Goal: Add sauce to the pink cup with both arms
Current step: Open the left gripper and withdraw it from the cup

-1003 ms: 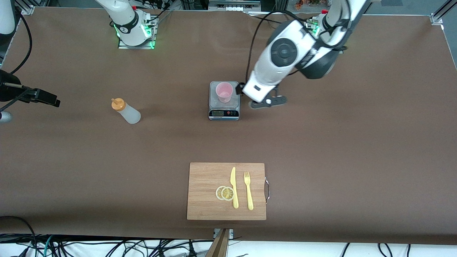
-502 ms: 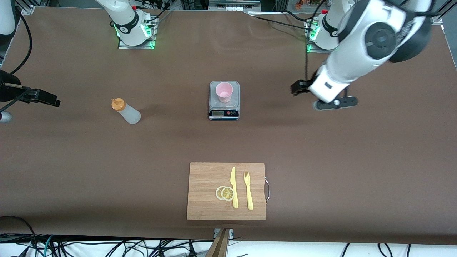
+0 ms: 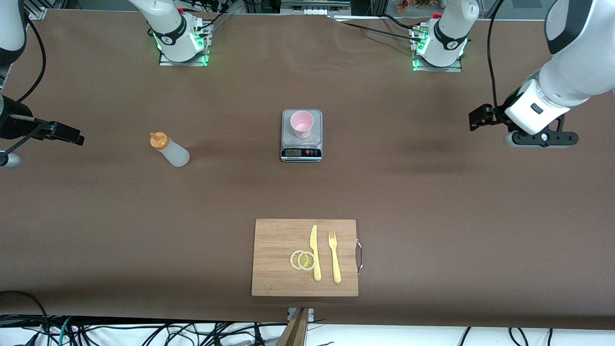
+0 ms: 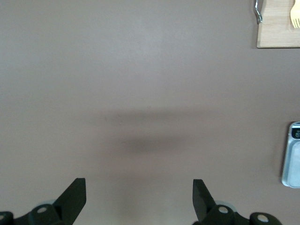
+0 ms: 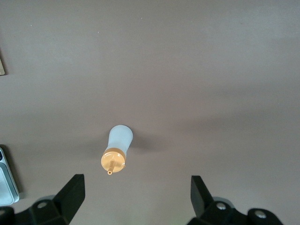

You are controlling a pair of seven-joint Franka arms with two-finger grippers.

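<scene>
The pink cup (image 3: 301, 124) stands upright on a grey scale (image 3: 301, 144) mid-table. The sauce bottle (image 3: 170, 150), whitish with an orange nozzle cap, stands on the table toward the right arm's end; it also shows in the right wrist view (image 5: 117, 150). My right gripper (image 5: 136, 185) is open and empty, high over the table beside the bottle; only its edge shows in the front view (image 3: 6, 160). My left gripper (image 3: 540, 139) is open and empty in its wrist view (image 4: 139, 187), over bare table at the left arm's end, well away from the scale.
A wooden cutting board (image 3: 283, 254) lies nearer the front camera than the scale, with a yellow knife (image 3: 314, 252), a yellow fork (image 3: 334, 257) and two lemon slices (image 3: 302, 260) on it. The scale's edge (image 4: 291, 161) and the board's corner (image 4: 279, 28) show in the left wrist view.
My left arm has swung from beside the scale out to the left arm's end of the table, open and empty. The cup stays on the scale. The bottle has not moved.
</scene>
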